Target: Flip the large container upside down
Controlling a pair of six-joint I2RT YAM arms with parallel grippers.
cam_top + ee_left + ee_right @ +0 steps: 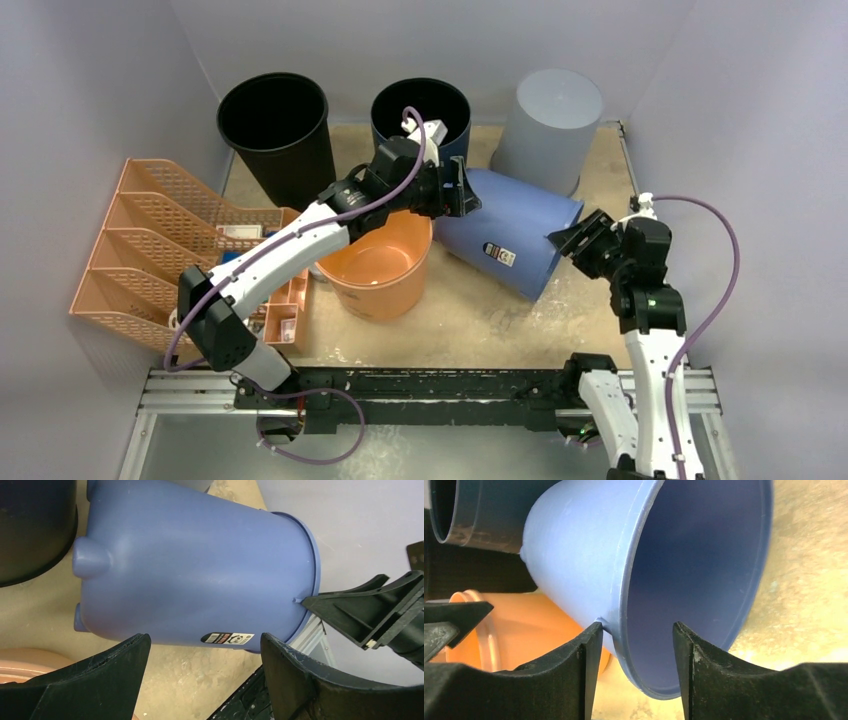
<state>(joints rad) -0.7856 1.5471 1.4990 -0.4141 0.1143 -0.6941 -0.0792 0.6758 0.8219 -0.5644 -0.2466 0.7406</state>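
Since the right claw (636, 630) stands released, with one finger outside the bucket (574, 550) and the other inside its mouth, the rim (624, 605) passes between the jaws. On that relation, we judge, the coming move turns: closing here would pinch the wall just behind the rim. The outer finger sits against or just beside the wall near a small lug, and the inner finger stands apart from it. We see nothing clamped yet.

From this claw the bucket runs away to the far left. It lies on its side on the tabletop (470, 320), its long axis slanting from the mouth at the near right to the base (87, 595) at the far left. The mouth points at the right arm, so that arm is the nearer to the rim.

The left claw (205, 640) is likewise released, jaws wide, holding nothing. It hovers at the base end, apart from the wall as far as we can tell, with the label on the side wall facing it.

Further out, an orange tub (380, 265) stands just beside the base, a dark bin (420, 110) behind it, and a grey bin (550, 120) behind the bucket. We judge that the mouth must swing down onto the tabletop and the base up, and that the free space lies on the near side.
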